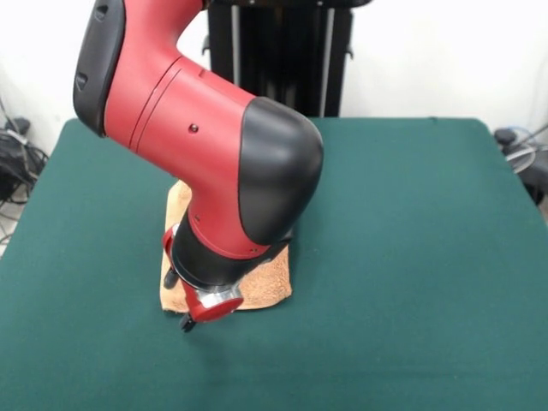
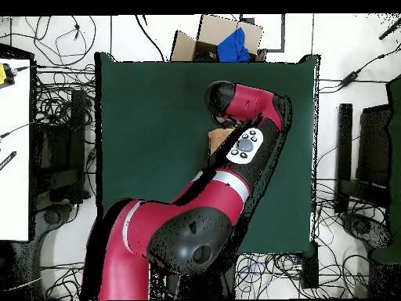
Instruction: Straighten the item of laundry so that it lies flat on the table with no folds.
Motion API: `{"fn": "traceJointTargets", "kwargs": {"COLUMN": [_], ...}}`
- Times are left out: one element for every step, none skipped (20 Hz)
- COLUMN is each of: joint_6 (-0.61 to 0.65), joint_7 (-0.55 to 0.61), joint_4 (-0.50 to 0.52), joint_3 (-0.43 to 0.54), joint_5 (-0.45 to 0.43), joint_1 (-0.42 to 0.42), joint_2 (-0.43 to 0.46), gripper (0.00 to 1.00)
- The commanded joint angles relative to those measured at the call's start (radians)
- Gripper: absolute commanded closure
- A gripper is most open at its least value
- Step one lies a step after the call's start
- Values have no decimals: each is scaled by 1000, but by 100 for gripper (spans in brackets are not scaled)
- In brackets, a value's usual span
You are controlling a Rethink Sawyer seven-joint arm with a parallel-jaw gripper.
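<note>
1. On the table (image 1: 411, 257), left of centre in my front view, I see the towel (image 1: 270, 287), orange-tan terry, mostly hidden behind the arm's wrist.
2. Visible towel parts from the front: a strip at upper left by the arm, the lower left corner, and the lower right corner; the bottom edge looks roughly straight. I can't tell from here if the hidden middle is flat or folded.
3. Overhead, only a small tan patch of towel (image 2: 220, 139) shows, tucked between the arm's end and the button-pad link; the rest is covered.
4. The gripper (image 1: 190, 318) sits low at the towel's near edge, over its lower left corner in the front view. I see a red block with a metal ring and one dark tip poking down beside the edge.
5. Fingers: they are well apart, with no cloth between them; the wrist blocks them only in the overhead view.
6. The arm (image 1: 214, 145) comes down from the upper left of the front view, its big red-and-black elbow over the towel.
7. Overhead, the arm (image 2: 235, 188) runs across the green top and curls back at the far end.
8. Beyond the table's far edge overhead: a cardboard box (image 2: 204, 35) holding something blue (image 2: 233, 45); cables on the floor around it.
</note>
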Motion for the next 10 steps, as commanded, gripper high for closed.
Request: {"fn": "traceJointTargets", "kwargs": {"joint_6": [87, 84, 82, 82, 83, 94, 100, 109, 117, 126], "joint_7": [-18, -17, -16, -17, -18, -22, -24, -28, -32, -37], "joint_4": [43, 42, 40, 37, 33, 25, 19, 12, 5, 0], "joint_3": [125, 127, 128, 129, 130, 129, 128, 128, 127, 128], "joint_5": [-49, -48, -48, -47, -47, -47, -48, -48, -48, -48], "joint_1": [-23, -23, -24, -25, -27, -29, -31, -34, -37, -39], "joint_2": [36, 38, 41, 44, 47, 50, 52, 55, 57, 59], "gripper": [0, 0, 0, 0, 0, 0, 0, 0, 0, 0]}}
